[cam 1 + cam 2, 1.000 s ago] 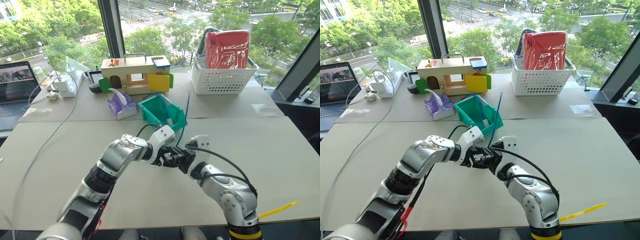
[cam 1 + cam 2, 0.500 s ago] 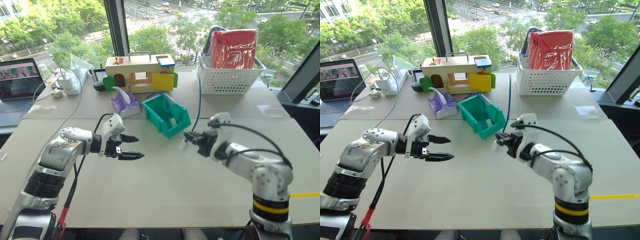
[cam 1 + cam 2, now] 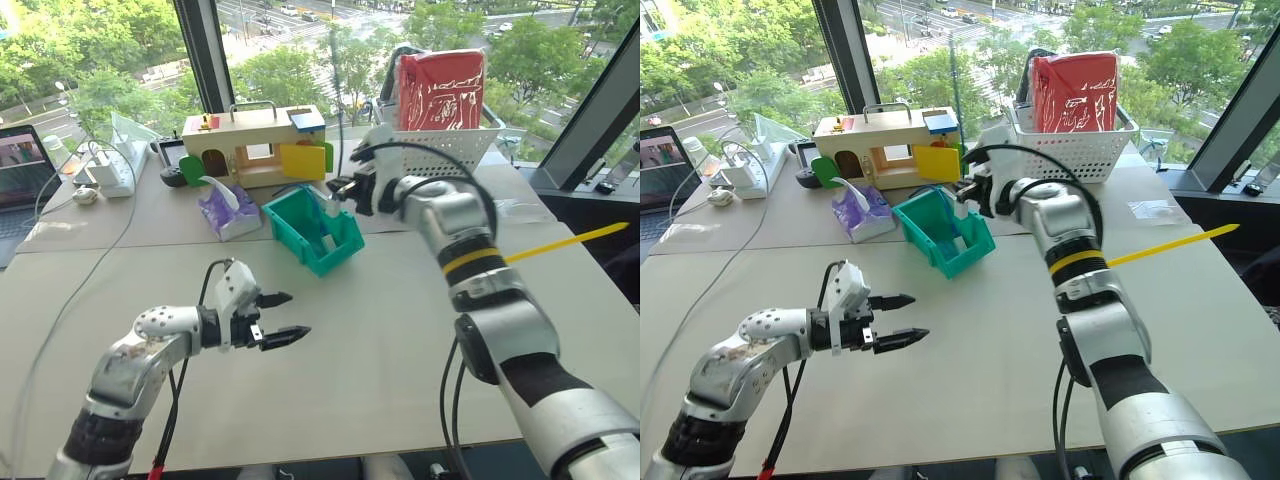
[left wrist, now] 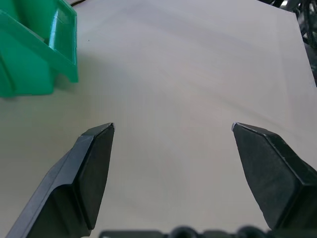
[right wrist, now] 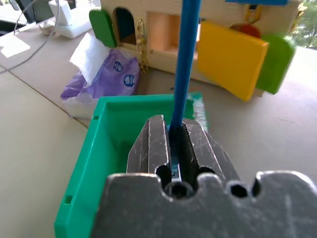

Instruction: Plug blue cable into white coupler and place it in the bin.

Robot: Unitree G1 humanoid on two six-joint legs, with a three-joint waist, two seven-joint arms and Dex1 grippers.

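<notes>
My right gripper (image 3: 341, 191) hangs over the teal-green bin (image 3: 345, 246), shut on the blue cable (image 5: 184, 59). The cable rises straight up from between its fingers. A small white piece, apparently the white coupler (image 3: 328, 211), hangs just below the fingertips above the bin's inside. In the right wrist view the fingers hide the cable's end, and the bin (image 5: 87, 163) lies right below them. My left gripper (image 3: 297, 314) hovers over bare table in front of the bin, open and holding nothing. In the left wrist view its own gripper (image 4: 172, 126) has a corner of the bin (image 4: 34, 59) ahead.
Behind the bin stand a wooden toy house (image 3: 255, 145) with coloured doors and a purple tissue pack (image 3: 228, 210). A white lattice basket (image 3: 440, 150) with a red bag is at the back right. A power strip (image 3: 108, 168) and laptop (image 3: 18, 160) sit far left.
My right gripper has carried the cable forward and up, from over the mid table to above the bin. My left gripper has drawn back towards me, still open.
</notes>
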